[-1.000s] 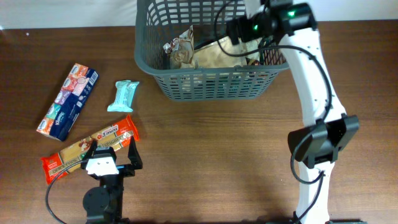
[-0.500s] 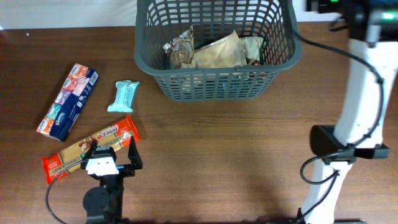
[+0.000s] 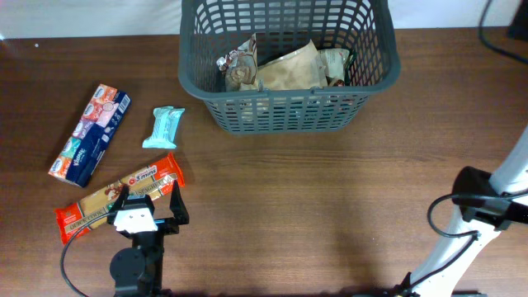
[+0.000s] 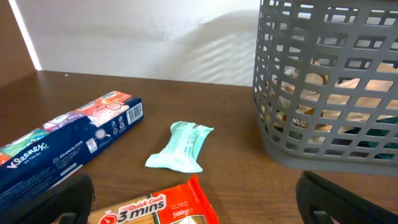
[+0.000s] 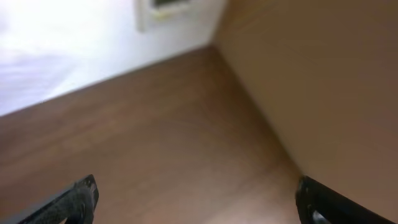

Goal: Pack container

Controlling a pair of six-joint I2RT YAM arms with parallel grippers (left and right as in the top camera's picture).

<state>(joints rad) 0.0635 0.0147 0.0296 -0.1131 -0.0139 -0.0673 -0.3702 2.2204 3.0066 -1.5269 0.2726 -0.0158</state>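
The container, a dark grey slotted basket (image 3: pixel 289 117), stands at the back centre and holds several snack packs (image 3: pixel 285 70). It also shows at the right of the left wrist view (image 4: pixel 323 124). My left gripper (image 3: pixel 150 201) is open and empty, low over one end of a red and tan "3 mins" pack (image 3: pixel 107 202). That pack lies between the fingers in the left wrist view (image 4: pixel 155 208), where the gripper (image 4: pixel 199 205) is open. My right gripper (image 5: pixel 199 205) is open and empty above bare wood; it is outside the overhead view.
A blue Kleenex pack (image 3: pixel 89 134) (image 4: pixel 62 146) and a teal wrapped bar (image 3: pixel 163 127) (image 4: pixel 181 147) lie left of the basket. The right arm (image 3: pixel 487 206) stands at the table's right edge. A white wall runs behind the table.
My right arm has swung from over the basket's right side out to the right, and its gripper has left the overhead view. The left arm and the packs have not moved.
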